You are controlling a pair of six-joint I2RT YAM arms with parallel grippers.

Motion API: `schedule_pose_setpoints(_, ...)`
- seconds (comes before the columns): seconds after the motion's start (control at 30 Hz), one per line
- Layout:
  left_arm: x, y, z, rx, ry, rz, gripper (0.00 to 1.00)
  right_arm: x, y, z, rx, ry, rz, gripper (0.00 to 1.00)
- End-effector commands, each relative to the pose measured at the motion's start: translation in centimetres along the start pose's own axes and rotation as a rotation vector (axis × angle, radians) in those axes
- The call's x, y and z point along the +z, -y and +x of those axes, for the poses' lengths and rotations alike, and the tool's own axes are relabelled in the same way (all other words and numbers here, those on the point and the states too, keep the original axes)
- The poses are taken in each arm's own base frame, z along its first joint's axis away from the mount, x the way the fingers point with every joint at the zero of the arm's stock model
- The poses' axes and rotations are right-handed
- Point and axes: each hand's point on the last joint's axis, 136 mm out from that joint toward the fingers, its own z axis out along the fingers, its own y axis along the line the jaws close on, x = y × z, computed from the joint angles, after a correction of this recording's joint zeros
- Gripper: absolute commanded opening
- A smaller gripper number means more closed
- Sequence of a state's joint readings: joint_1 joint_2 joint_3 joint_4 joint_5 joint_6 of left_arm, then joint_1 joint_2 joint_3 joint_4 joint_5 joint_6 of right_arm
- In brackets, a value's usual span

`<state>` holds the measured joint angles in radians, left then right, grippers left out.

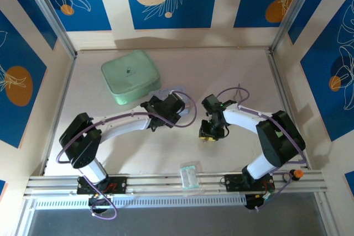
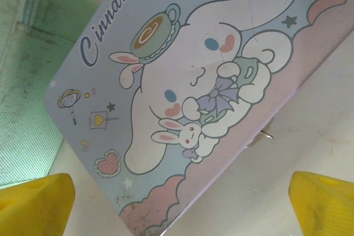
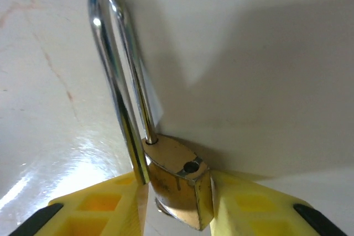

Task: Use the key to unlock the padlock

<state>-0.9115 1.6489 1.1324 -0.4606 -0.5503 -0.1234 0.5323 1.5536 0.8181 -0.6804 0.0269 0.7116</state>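
Top external view: green case (image 1: 130, 75) shut, padlock (image 3: 176, 176) in right tool (image 3: 180, 189).

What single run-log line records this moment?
left gripper: open, above pastel cartoon-printed box | right gripper: shut on small brass padlock

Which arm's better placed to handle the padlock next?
Right: the right pincer has the padlock between its fingers. The left pincer hangs open above the cartoon box, away from it.

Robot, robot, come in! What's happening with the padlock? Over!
Left fingers wide open above cartoon box. Right fingers pinch padlock, shackle pointing away. Green case beside box. Over.
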Motion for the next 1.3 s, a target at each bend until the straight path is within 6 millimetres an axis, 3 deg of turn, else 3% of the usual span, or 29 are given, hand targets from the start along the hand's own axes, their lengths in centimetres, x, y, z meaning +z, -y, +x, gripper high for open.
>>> schedule_pose_setpoints(0.0,-0.9,-0.6,0.4,-0.021,0.003,0.011,0.99,-0.4,3.1,1.8,0.031,-0.053,0.164,0.38)
schedule_pose_setpoints(0.17,-2.1,-1.0,-0.1,-0.058,0.046,0.032,0.99,-0.9,0.9,1.4,0.021,-0.028,0.02,0.5)
schedule_pose_setpoints(0.33,-3.9,-2.2,-1.0,-0.13,0.112,0.044,0.99,-3.2,-0.4,0.1,0.006,0.052,-0.049,0.65)
schedule_pose_setpoints(0.37,-4.2,-2.7,-1.1,-0.158,0.132,0.044,0.99,-3.9,-0.4,-0.3,-0.005,0.086,-0.041,0.7)
schedule_pose_setpoints(0.4,-4.7,-3.4,-1.3,-0.193,0.157,0.046,0.99,-4.7,-0.4,-0.8,-0.014,0.123,-0.032,0.87)
schedule_pose_setpoints(0.43,-5.0,-3.8,-1.3,-0.221,0.176,0.054,0.99,-5.3,-0.4,-1.2,-0.021,0.151,-0.031,0.95)
schedule_pose_setpoints(0.53,-5.9,-5.7,-1.2,-0.31,0.23,0.084,0.99,-7.2,-0.7,-2.4,-0.066,0.23,-0.041,0.96)
schedule_pose_setpoints(0.7,-6.2,-11.7,1.2,-0.422,0.278,-0.097,0.99,-11.4,-0.4,-6.1,-0.171,0.498,-0.031,0.99)
schedule_pose_setpoints(0.8,-5.3,-15.4,3.3,-0.45,0.321,-0.224,0.99,-13.8,0.9,-9.3,-0.221,0.678,-0.038,1.0)
schedule_pose_setpoints(1.0,-2.0,-20.8,8.1,-0.435,0.347,-0.472,1.0,-15.6,6.7,-15.1,-0.215,0.977,0.116,0.99)
schedule_pose_setpoints(1.1,0.3,-22.1,10.4,-0.463,0.336,-0.499,1.0,-15.7,8.9,-16.7,-0.191,1.092,0.148,0.99)
schedule_pose_setpoints(1.27,2.6,-22.8,11.8,-0.561,0.373,-0.42,1.0,-14.9,9.3,-18.2,-0.252,1.192,0.129,1.0)
